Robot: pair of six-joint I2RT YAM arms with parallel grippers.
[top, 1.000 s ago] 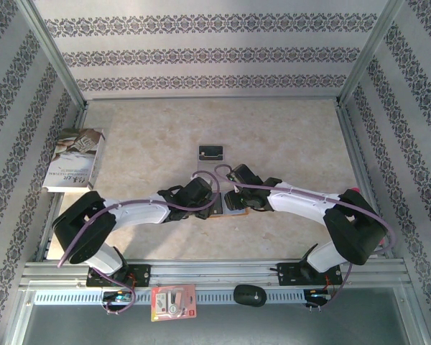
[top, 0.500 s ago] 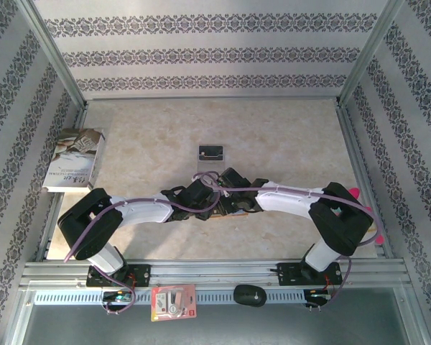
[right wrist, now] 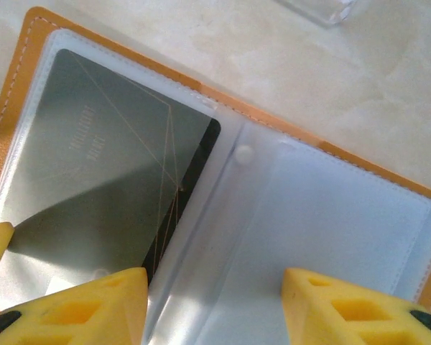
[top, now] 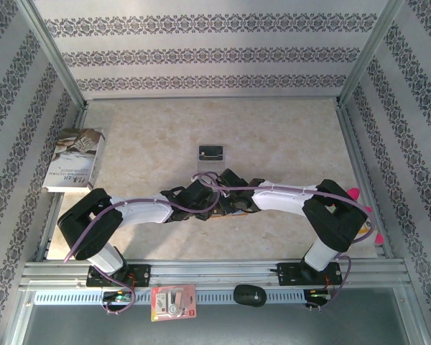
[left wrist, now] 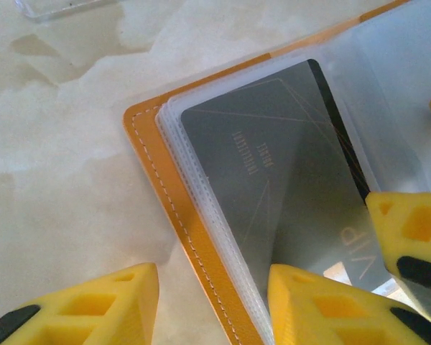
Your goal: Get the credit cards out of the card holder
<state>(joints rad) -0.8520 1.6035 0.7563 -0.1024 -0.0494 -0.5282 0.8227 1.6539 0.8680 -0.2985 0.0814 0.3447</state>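
The card holder [left wrist: 154,187] lies open on the table, orange-edged with clear plastic sleeves. A dark grey credit card [left wrist: 273,165] sits in its left sleeve [right wrist: 93,165]; the right sleeve [right wrist: 330,215] looks empty. My left gripper [left wrist: 212,287] is open and straddles the holder's orange outer edge, one finger over the table and the other over the card sleeve. My right gripper [right wrist: 215,287] is open over the centre fold. Both grippers meet low at mid-table [top: 214,200]. A black credit card [top: 211,152] with a white mark lies further back.
A book [top: 73,159] lies at the left edge of the table. A red-and-white packet [top: 174,302] and a black oval object [top: 249,295] sit on the front rail. A clear plastic stand's corner [right wrist: 323,11] is just beyond the holder.
My right arm has swung in to the left over the holder, close beside the left gripper, and its jaws have widened a little. The left arm has barely moved.
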